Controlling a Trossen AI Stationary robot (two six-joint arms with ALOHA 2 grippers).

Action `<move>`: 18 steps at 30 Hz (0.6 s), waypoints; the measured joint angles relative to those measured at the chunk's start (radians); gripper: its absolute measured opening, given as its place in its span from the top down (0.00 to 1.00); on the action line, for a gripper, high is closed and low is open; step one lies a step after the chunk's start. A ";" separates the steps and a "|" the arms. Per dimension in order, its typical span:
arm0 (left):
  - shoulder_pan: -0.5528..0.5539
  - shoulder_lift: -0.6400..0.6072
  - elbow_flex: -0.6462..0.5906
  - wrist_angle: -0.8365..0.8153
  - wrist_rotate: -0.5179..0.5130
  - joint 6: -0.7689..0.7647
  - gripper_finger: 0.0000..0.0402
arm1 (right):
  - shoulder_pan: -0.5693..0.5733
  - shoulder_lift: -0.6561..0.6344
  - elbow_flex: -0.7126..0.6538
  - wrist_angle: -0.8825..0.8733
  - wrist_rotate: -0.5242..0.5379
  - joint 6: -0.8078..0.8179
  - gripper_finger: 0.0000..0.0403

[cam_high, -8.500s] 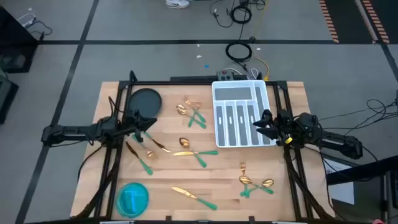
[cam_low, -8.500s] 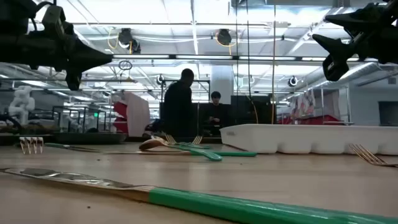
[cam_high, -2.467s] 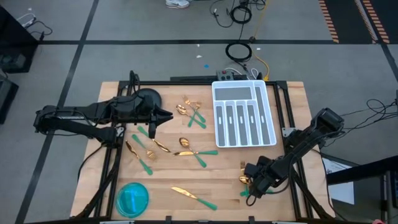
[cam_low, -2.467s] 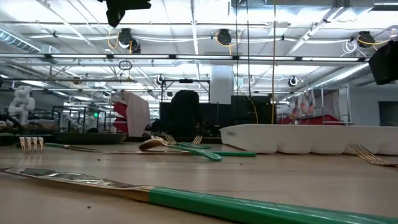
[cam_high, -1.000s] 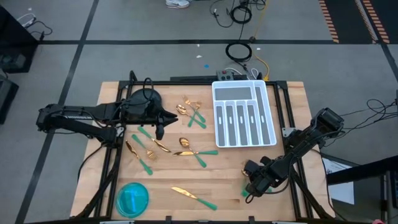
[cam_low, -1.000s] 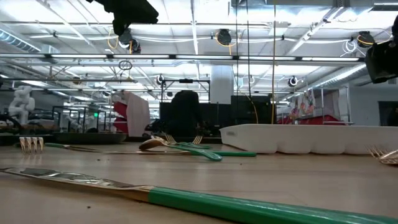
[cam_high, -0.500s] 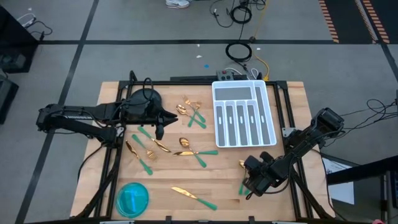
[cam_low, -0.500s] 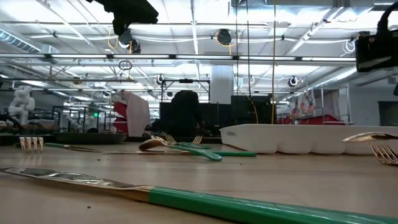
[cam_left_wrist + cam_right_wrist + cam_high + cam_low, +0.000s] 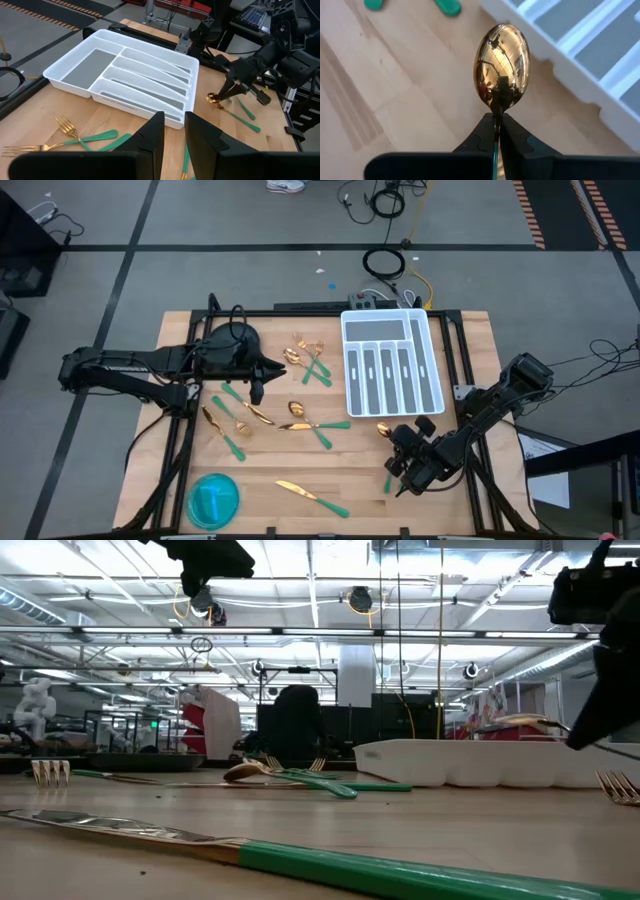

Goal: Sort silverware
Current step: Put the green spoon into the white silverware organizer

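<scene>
Two arms over a wooden table (image 9: 270,455). We see the right gripper (image 9: 397,442) low at the near right, just near of the white tray (image 9: 392,363), its jaws closed tight on the neck of a spoon (image 9: 502,66). The gold bowl of that spoon sticks out past the fingertips, lifted clear of the wood, close beside the tray's near edge but not over a slot. In the low view the spoon hangs in the air at about the height of the tray's rim.

We see the left gripper (image 9: 258,370) on the left side of the table, hovering above the wood beside the dark plate (image 9: 232,340). Its jaws are parted a little, a narrow gap between the fingers (image 9: 150,137), nothing held.

The rest of the silverware lies loose on the table. A cluster of forks and spoons (image 9: 310,360) sits left of the tray, toward the far side. A spoon and knife pair (image 9: 305,420) lies mid table. More pieces (image 9: 228,420) are scattered near the left gripper. A knife (image 9: 312,496) lies at the near edge, right of the blue bowl (image 9: 213,498). A green handle (image 9: 388,480) shows on the wood right by the right gripper. We see the tray's slots holding no silverware.
</scene>
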 joint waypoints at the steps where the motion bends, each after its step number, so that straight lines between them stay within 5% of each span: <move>1: 0.000 0.000 0.000 0.000 0.000 0.000 0.80 | -0.001 0.000 0.000 0.001 0.011 0.001 1.00; 8: 0.000 0.000 0.000 0.000 0.000 0.030 0.80 | -0.007 -0.004 0.000 0.027 0.044 0.089 1.00; 18: 0.001 0.000 0.000 0.001 0.000 0.030 0.80 | -0.017 -0.134 -0.001 0.028 0.277 0.201 1.00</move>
